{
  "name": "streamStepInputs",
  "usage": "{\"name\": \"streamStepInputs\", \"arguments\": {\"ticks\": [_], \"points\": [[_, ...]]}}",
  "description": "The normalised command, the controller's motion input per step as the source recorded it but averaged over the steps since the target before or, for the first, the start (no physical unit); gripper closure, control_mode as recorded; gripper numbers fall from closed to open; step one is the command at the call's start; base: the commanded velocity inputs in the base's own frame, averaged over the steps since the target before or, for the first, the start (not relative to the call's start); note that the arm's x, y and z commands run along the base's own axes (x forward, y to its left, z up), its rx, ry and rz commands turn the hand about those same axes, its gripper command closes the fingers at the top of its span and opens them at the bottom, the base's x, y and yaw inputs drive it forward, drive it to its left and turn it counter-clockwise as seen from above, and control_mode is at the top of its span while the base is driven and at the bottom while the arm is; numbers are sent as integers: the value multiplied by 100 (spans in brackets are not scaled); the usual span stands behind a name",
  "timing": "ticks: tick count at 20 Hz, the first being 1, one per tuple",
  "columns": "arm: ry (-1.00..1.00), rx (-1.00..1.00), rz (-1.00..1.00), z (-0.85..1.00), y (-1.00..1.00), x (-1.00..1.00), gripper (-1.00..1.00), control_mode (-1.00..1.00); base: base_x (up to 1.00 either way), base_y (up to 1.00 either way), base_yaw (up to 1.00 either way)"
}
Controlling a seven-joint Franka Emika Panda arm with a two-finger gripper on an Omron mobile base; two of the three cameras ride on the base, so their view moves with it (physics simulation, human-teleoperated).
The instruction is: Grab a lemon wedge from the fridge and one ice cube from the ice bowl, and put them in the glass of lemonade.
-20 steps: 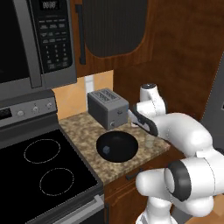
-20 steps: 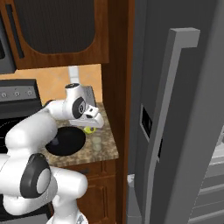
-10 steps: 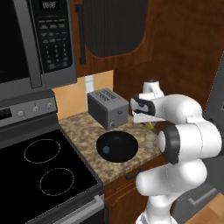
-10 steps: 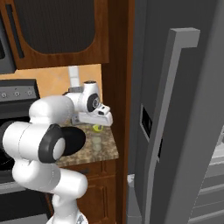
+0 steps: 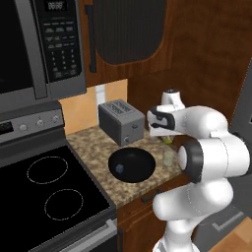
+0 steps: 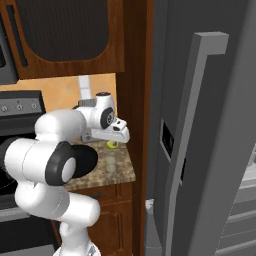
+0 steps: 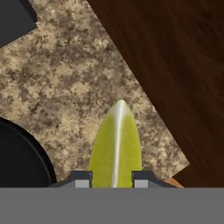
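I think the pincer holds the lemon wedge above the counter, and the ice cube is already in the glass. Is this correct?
Not quite. The pincer does hold the lemon wedge above the counter, but the ice cube is not in the glass: the left base view shows it lying in the black bowl, beside the glass.

Illumination is even and diffuse, with no distinct source. Rendered surfaces show soft shading and faint shadows only. No glare, no motion blur. The countertop (image 7: pixel 65 83) texture looks coarse and pixelated in the hand view; base views are slightly soft.
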Motion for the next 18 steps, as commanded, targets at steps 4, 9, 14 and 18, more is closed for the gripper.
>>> {"name": "streamStepInputs", "arguments": {"ticks": [4, 9, 14, 18], "points": [[-19, 4, 0, 4, 0, -28, 100, -100, 0, 0, 0], [-4, 0, 0, 0, 0, -22, 100, -100, 0, 0, 0], [0, 0, 0, 0, 2, 0, 100, -100, 0, 0, 0], [0, 0, 0, 0, 0, 0, 100, -100, 0, 0, 0]]}}
